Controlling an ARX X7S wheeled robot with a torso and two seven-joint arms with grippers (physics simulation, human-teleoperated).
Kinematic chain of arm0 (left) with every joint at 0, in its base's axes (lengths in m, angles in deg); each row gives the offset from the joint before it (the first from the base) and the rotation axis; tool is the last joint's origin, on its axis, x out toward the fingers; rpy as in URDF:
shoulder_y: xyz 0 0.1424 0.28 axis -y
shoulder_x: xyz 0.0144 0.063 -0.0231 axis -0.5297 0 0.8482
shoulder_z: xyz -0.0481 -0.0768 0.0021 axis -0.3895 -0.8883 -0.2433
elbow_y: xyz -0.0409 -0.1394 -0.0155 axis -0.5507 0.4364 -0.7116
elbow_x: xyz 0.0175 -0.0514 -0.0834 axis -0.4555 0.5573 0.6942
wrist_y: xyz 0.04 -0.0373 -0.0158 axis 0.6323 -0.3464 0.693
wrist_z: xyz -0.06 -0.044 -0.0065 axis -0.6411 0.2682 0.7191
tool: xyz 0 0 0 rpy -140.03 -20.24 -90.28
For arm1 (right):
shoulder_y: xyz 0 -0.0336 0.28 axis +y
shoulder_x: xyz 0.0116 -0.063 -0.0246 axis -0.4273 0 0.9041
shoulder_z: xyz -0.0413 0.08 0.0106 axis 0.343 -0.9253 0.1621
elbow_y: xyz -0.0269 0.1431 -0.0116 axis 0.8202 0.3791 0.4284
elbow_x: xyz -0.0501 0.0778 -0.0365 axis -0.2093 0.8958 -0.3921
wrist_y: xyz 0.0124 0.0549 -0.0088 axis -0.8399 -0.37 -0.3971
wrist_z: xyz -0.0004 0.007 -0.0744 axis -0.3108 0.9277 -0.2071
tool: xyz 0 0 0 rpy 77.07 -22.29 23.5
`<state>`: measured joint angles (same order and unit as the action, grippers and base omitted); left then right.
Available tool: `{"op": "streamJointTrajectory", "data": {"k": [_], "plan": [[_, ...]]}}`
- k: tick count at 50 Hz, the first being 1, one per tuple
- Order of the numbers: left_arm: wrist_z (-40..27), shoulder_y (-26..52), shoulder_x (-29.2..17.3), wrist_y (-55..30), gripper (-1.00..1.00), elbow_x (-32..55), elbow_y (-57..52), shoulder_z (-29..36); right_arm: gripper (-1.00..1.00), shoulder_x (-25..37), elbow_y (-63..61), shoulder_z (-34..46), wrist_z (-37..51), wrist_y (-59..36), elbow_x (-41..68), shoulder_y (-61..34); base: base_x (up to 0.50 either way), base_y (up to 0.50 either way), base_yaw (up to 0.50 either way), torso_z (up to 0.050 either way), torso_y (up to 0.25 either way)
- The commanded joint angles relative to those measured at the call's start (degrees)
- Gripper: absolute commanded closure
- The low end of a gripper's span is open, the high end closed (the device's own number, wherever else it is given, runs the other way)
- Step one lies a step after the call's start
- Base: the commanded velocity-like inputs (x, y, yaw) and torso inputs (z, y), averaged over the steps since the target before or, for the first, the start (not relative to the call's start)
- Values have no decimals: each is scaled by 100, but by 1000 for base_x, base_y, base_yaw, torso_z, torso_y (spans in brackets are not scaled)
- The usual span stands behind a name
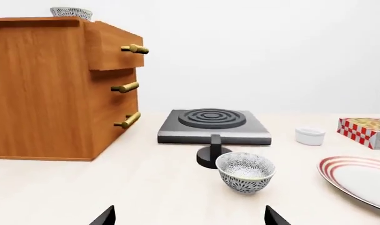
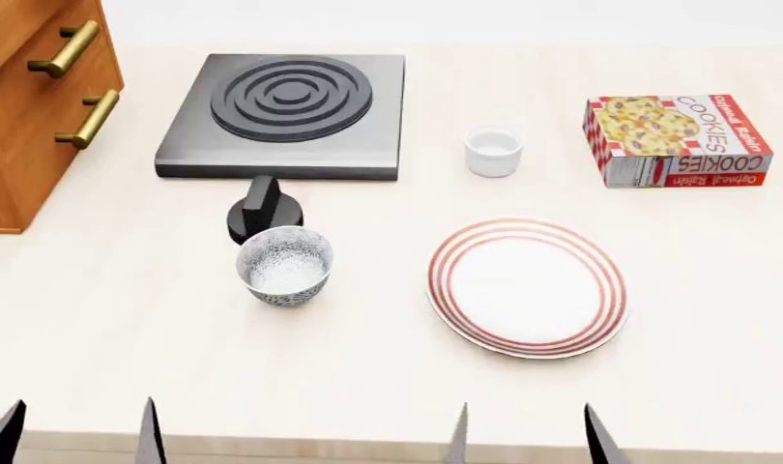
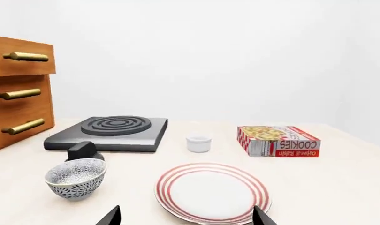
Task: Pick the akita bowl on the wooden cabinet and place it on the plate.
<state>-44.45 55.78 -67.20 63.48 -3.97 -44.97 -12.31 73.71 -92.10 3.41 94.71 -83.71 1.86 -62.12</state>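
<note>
The akita bowl (image 1: 71,12), speckled dark on white, sits on top of the wooden cabinet (image 1: 46,89), only its upper part showing in the left wrist view. An identical bowl (image 2: 284,266) stands on the table in front of the stove knob. The red-ringed white plate (image 2: 527,286) lies empty to its right. My left gripper (image 1: 190,218) is open, low near the table's front edge, far from the cabinet top. My right gripper (image 3: 186,216) is open too, just in front of the plate (image 3: 212,192). Nothing is between either pair of fingers.
A grey electric hot plate (image 2: 288,106) with a black knob (image 2: 263,208) sits beside the cabinet (image 2: 31,97). A small plain white cup (image 2: 494,152) and a cookie box (image 2: 676,140) stand at the back right.
</note>
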Motion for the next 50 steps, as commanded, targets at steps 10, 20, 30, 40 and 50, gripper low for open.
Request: {"op": "streamJointTrajectory", "data": {"k": [10, 20, 30, 40, 50], "plan": [[-365, 200, -199, -1082, -100, 9, -2007, 118, -100, 248, -2360, 227, 297, -1235, -192, -146, 0, 0, 0, 0, 0], [-431, 327, -291, -1298, -100, 14, -2418, 223, -100, 336, -3221, 292, 386, -1725, -256, -258, 0, 0, 0, 0, 0], [-536, 297, -355, -1476, -100, 25, -2799, 272, -100, 395, -3824, 381, 488, -2007, -295, -249, 0, 0, 0, 0, 0], [-568, 252, -394, -1345, -100, 187, -2820, 219, -100, 416, -3844, 380, 548, -2015, -233, -254, 0, 0, 0, 0, 0], [-509, 223, -505, -1300, -100, 307, -2819, 261, -100, 451, -3798, 361, 629, -2018, -202, -267, 0, 0, 0, 44, 0]]}}
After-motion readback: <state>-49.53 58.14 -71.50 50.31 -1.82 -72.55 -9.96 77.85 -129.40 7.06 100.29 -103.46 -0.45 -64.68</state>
